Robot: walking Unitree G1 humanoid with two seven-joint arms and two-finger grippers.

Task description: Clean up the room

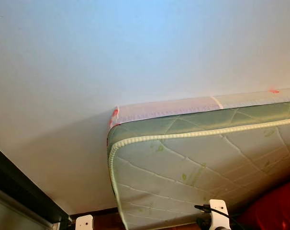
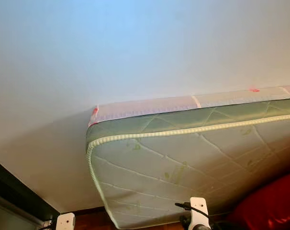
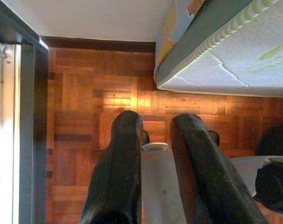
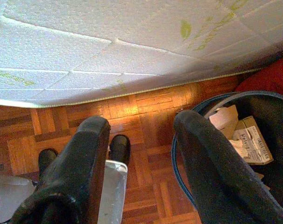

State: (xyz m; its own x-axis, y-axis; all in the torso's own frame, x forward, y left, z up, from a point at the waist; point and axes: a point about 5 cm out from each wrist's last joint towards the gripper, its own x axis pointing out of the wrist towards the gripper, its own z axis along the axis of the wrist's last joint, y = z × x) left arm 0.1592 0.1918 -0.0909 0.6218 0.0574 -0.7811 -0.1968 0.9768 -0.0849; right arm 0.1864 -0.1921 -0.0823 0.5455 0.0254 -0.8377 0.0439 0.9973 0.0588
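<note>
A quilted white mattress [image 1: 207,158] with a green border leans on its edge against the white wall [image 1: 111,57]. My left gripper [image 3: 158,123] hangs over the parquet floor [image 3: 85,107] near the mattress corner, fingers open, nothing between them. My right gripper [image 4: 142,122] hangs open over the floor below the mattress [image 4: 109,46], empty as well. Beside its finger stands a dark bin [image 4: 235,95] with a blue rim, holding cardboard scraps [image 4: 251,140]. A red cloth [image 1: 279,206] lies low at the right, past the bin.
A dark door frame [image 3: 24,116] with a pale panel beside it runs along my left side. A dark skirting board [image 3: 99,44] lines the foot of the wall. Bare parquet lies between the frame and the mattress.
</note>
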